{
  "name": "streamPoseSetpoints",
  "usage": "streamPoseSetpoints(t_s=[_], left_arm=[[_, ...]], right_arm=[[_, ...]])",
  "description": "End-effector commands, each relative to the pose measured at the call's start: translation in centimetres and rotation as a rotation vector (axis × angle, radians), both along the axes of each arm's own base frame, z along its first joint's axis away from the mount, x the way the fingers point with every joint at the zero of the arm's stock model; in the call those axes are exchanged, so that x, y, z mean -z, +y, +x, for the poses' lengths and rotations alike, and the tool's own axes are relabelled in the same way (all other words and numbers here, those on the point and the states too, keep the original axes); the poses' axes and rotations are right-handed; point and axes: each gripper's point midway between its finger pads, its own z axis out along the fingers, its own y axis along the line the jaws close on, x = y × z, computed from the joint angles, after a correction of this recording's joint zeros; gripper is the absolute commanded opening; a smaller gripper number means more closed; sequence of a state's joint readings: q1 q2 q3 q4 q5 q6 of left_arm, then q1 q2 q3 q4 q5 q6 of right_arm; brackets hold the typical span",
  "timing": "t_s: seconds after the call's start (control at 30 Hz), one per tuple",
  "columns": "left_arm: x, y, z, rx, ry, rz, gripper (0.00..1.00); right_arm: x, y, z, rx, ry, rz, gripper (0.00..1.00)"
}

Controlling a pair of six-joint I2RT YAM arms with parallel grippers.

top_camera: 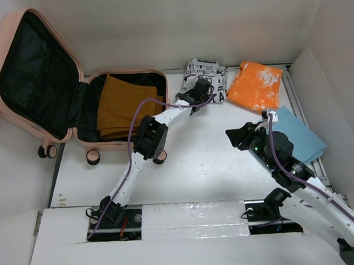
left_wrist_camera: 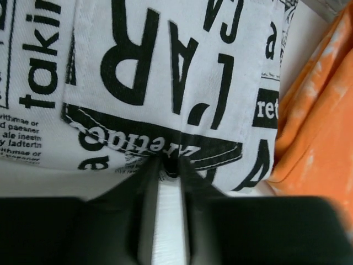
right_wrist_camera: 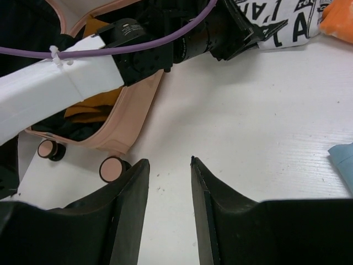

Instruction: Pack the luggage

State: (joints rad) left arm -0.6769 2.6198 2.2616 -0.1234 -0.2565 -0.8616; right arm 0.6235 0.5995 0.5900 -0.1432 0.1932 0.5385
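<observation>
Luggage (top_camera: 33,74) lies open in the upper left of the top view, lid thrown back to the left, black lining showing. Its base half, on the tabletop (top_camera: 214,172), holds a folded mustard cloth (top_camera: 126,105). Small wheels (top_camera: 93,156) line its near side.

Right of it, at top centre, lies a print cloth (top_camera: 212,69), white with black lettering. The left pincer (left_wrist_camera: 169,165) is pressed nearly together, its tips nipping that cloth's near hem. An orange cloth (top_camera: 256,85) lies just beside the print cloth on the right, and a blue cloth (top_camera: 303,136) sits lower, by the right edge.

The right pincer (right_wrist_camera: 168,171) is spread with nothing between its fingers, over bare tabletop at centre right.
</observation>
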Motion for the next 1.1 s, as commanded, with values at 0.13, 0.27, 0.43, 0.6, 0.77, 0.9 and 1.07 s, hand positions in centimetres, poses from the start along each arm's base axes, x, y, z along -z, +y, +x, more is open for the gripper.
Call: streamPoseSetpoints(t_s=[0.13,0.27,0.43,0.6,0.77,0.9,1.07], left_arm=[[0.7,0.3,-1.1,0.077,0.034,-0.033,0.00],[-1.4,2.2,-3.4,0.102,0.009,-0.006,0.00],[-1.4,5.0,-7.1,0.152,0.009,0.101,0.00],[-1.4,8.3,-10.3,0.122,0.017,0.199,0.30],[-5.5,10.3,-11.6,-0.010,-0.046,0.109,0.43],[-5.0,11.5,-10.9,-0.154,0.001,0.068,0.52],[-2.2,10.8,-8.5,-0.269,0.143,0.069,0.47]], right_arm=[[-2.1,0.3,-0.8,-0.034,-0.061,0.048,0.42],[-2.1,0.3,-0.8,-0.034,-0.061,0.048,0.42],[-1.8,0.7,-0.4,-0.043,-0.052,0.043,0.42],[-2.2,1.1,-0.4,-0.063,-0.071,0.048,0.43],[-2.1,1.7,-0.3,-0.086,-0.068,0.049,0.43],[-1.8,1.8,-0.1,-0.086,-0.059,0.043,0.43],[-2.1,1.9,-0.4,-0.095,-0.066,0.049,0.43]])
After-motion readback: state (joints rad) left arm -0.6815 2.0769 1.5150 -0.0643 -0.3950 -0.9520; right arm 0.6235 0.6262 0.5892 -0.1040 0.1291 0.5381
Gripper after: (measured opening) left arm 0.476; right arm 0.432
